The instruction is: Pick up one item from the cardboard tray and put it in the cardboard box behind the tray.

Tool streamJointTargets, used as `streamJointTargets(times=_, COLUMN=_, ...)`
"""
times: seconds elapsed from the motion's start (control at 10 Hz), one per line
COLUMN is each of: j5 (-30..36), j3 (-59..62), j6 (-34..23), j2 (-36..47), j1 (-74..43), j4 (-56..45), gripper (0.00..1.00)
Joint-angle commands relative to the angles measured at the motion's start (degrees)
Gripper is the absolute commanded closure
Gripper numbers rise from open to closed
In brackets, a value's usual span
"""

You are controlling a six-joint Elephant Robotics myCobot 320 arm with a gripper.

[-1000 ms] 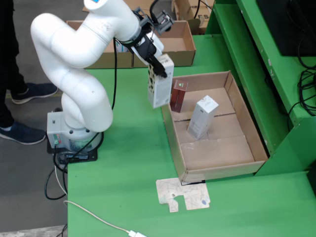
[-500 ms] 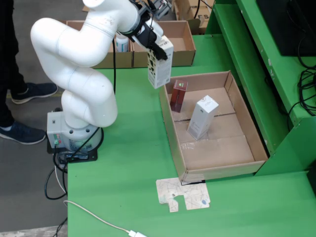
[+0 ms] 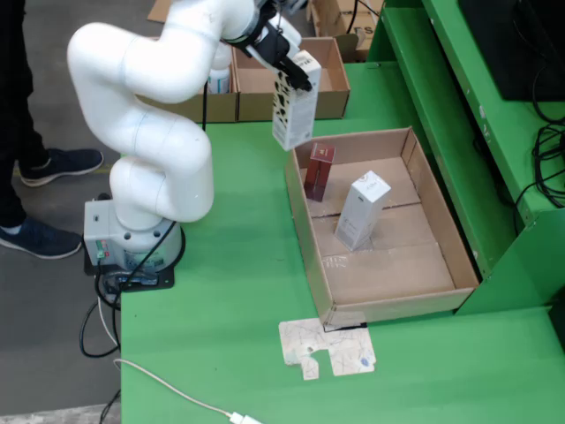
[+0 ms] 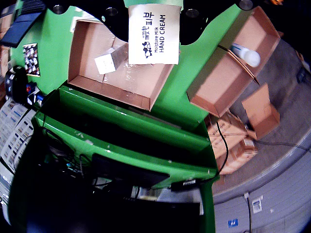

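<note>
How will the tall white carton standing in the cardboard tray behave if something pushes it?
The tall white carton would probably tip easily: it is narrow. It is likely light and stiff, being a thin retail box. The flat cardboard tray floor may let it slide.

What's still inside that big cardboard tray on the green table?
The tray holds a dark red box and a white box, both upright. Its near wall hides a strip of floor.

A flat cardboard scrap (image 3: 328,348) lies near the table's (image 3: 221,291) front edge, a white cable (image 3: 172,389) at its front-left corner
</note>
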Motion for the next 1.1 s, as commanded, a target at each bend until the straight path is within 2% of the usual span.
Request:
streamJointTargets(times=0.0, j5=-2.64, j3=0.70, j6=-0.39, j2=-2.69, j1=0.16, j4=2.16, gripper=1.00)
streamJointTargets(times=0.1, j5=-2.64, j3=0.70, j6=-0.39, j2=-2.69, j1=0.16, j4=2.16, gripper=1.00)
streamJointTargets(times=0.2, j5=-3.70, j3=0.70, j6=-1.70, j2=-8.60, j1=-2.08, j4=7.39, gripper=1.00)
streamJointTargets(times=0.5, j5=-3.23, j3=0.70, j6=-2.59, j2=-10.66, j1=-3.37, j4=9.43, gripper=1.00)
streamJointTargets(times=0.6, j5=-2.92, j3=0.70, j6=-3.74, j2=-14.06, j1=-4.99, j4=13.70, gripper=1.00)
streamJointTargets(times=1.0, j5=-3.54, j3=0.70, j6=-3.06, j2=-17.41, j1=-3.73, j4=17.08, gripper=1.00)
